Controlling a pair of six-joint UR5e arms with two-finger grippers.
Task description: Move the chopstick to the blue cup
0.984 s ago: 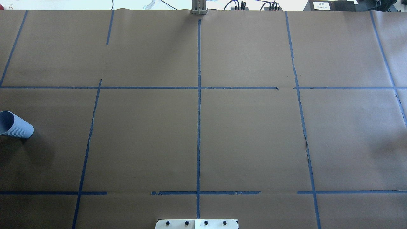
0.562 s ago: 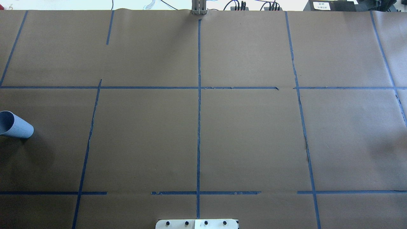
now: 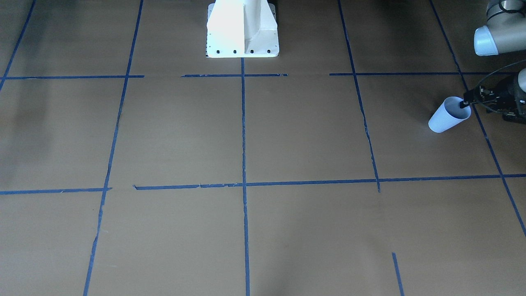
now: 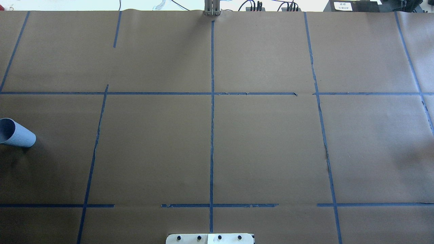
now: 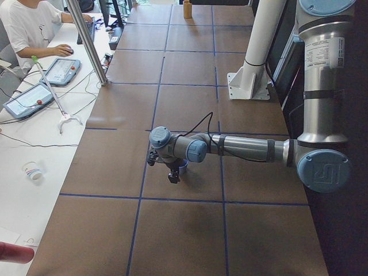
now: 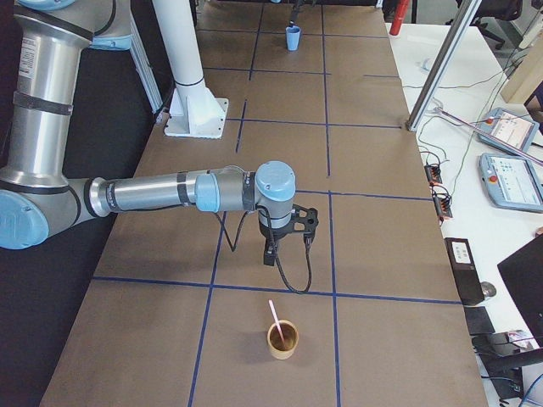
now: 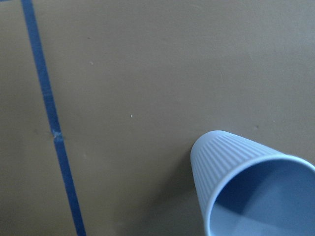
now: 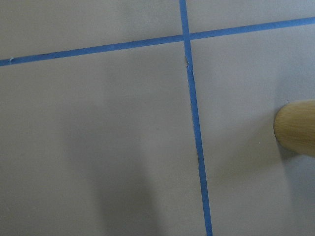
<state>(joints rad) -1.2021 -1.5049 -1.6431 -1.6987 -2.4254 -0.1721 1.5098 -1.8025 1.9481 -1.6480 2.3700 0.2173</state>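
Both the left gripper (image 3: 466, 104) and the right gripper (image 6: 270, 253) have their jaws wide apart. No stick is seen in either of them. The left gripper hangs at the rim of the blue cup (image 3: 448, 115). In the front view its dark tip overlaps the rim, but whether it touches the cup cannot be told. The left wrist camera shows the cup upright on the table (image 4: 152, 152), and the part of its inside that shows is empty.

In the view from above, nothing visible has changed during the last second. The blue cup is at the same place at the left edge, and no arm comes into this view, then or now.

The chopstick (image 6: 273, 312) stands leaning in a tan cup (image 6: 283, 339) at the end of the table on the robot's right, well apart from the blue cup. The right gripper hangs near this tan cup but not over it. The right wrist camera catches only one side of the tan cup at the edge of its picture.

So the transfer has probably not started, because the stick is not yet picked up. The next move seems to belong to the left arm, which must close on the blue cup. The stick is thin and leaning, so the right arm's aim must be good, or the tan cup may tip.
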